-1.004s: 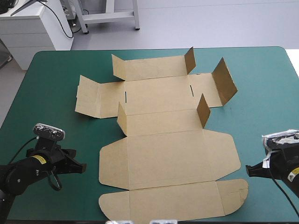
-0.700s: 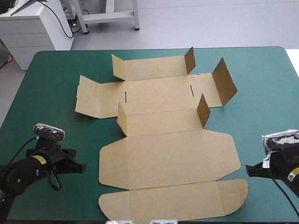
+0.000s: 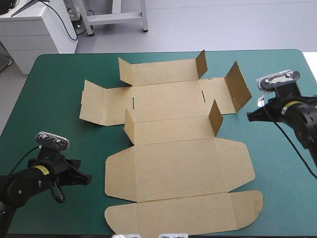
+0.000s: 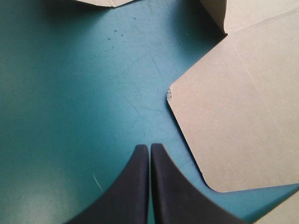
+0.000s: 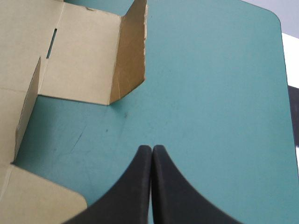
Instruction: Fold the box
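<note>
1. The table (image 3: 59,99), under its teal-green cover, carries one workpiece only. Directions below are read on a clock face laid over the table in the high view, with 12 o'clock at the far edge.

2. The box (image 3: 168,101) is a cut brown sheet lying across the table centre, running from 12 o'clock to 6 o'clock.

3. The lid panel (image 3: 181,168) and the tuck flap (image 3: 183,215) lie flat at 6 o'clock.

4. The far wall (image 3: 163,72), at 12 o'clock, and the near wall (image 3: 171,130), at the centre, are partly raised, with their end tabs turned up. The left side flap (image 3: 94,106), at 10 o'clock, lies nearly flat. The right side flap (image 3: 239,87), at 2 o'clock, stands raised.

5. Status, as a judgement: early stage. Creases are started, but no wall is upright and nothing is tucked. Left to do: stand both long walls, turn the tabs in, and fold both side flaps over them.

6. The right gripper (image 3: 249,116) is at 3 o'clock, near the right side flap but not touching it. Its fingers are pressed together and hold nothing.

7. The left gripper (image 3: 85,177) is at 8 o'clock, beside the lid panel's rounded corner and clear of it. Its fingers are likewise together and empty.
</note>
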